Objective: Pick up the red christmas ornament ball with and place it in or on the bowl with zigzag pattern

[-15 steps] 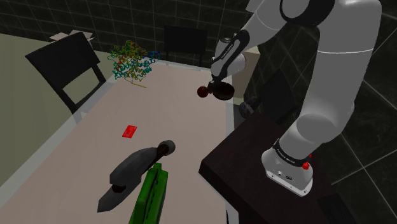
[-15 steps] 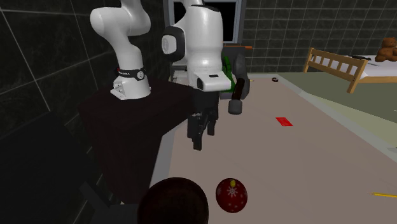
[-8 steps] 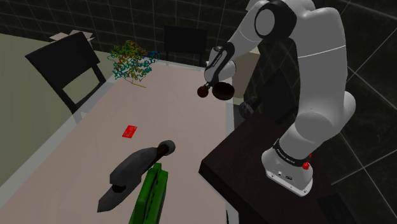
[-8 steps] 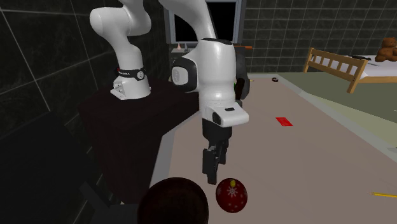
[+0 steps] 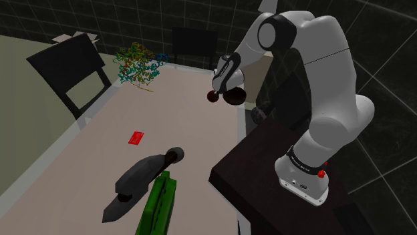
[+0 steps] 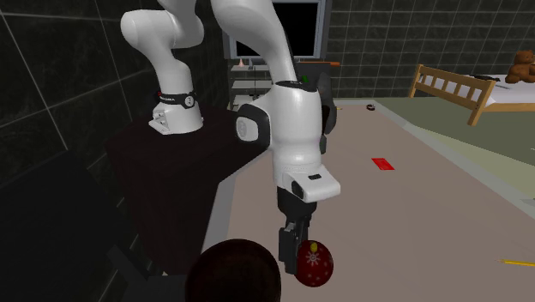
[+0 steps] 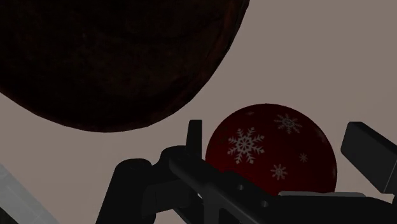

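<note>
Rises as a white Franka arm with dark joints (image 5: 334, 87) from the dark box stand (image 5: 267, 173), folds over at the top and reaches down to the pale table's (image 5: 187, 127) edge on the stand's side, toward its far corner. Points the wrist steeply downward. Carries the all-black two-finger gripper (image 6: 291, 256) low, just above the tabletop. Spreads the black fingers (image 7: 368, 151) apart, clasping nothing.

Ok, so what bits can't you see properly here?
Bowl: in the wrist view the edges cut it off, and it is too dark to show any zigzags.
Red ornament ball: in the second exterior view the tool hides its side.
Its snowflakes: too small in the shoulder view.
</note>
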